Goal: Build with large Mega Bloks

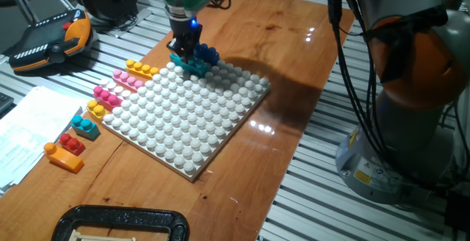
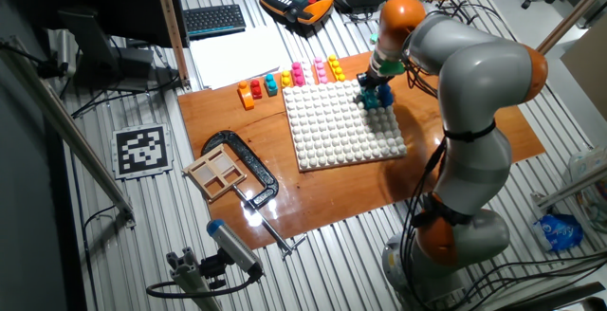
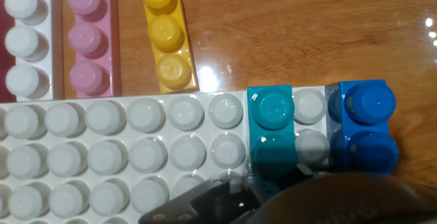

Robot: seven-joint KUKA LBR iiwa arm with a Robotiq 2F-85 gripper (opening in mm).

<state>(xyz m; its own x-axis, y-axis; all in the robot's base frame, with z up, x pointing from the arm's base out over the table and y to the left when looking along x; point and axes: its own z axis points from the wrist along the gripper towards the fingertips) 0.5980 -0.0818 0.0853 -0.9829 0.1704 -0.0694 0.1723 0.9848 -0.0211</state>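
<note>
A teal brick [image 3: 272,125] sits on the far edge of the white baseplate [image 3: 123,156], with a blue brick [image 3: 365,121] one stud-column to its right. My gripper [image 3: 273,186] is low over the teal brick's near end, its dark fingers [image 3: 205,198] against the brick's sides. In one fixed view the gripper [image 1: 185,54] stands upright on the teal brick [image 1: 194,66], next to the blue brick [image 1: 208,54]. The other fixed view shows the gripper [image 2: 372,89] at the plate's far corner.
Loose bricks lie along the baseplate's [image 1: 191,116] left edge: yellow [image 1: 141,68], pink [image 1: 128,79], pink [image 1: 106,95], yellow [image 1: 95,109], teal [image 1: 86,127], red [image 1: 71,143], orange [image 1: 62,157]. A black clamp [image 1: 121,222] sits at the table front, papers [image 1: 29,123] to the left.
</note>
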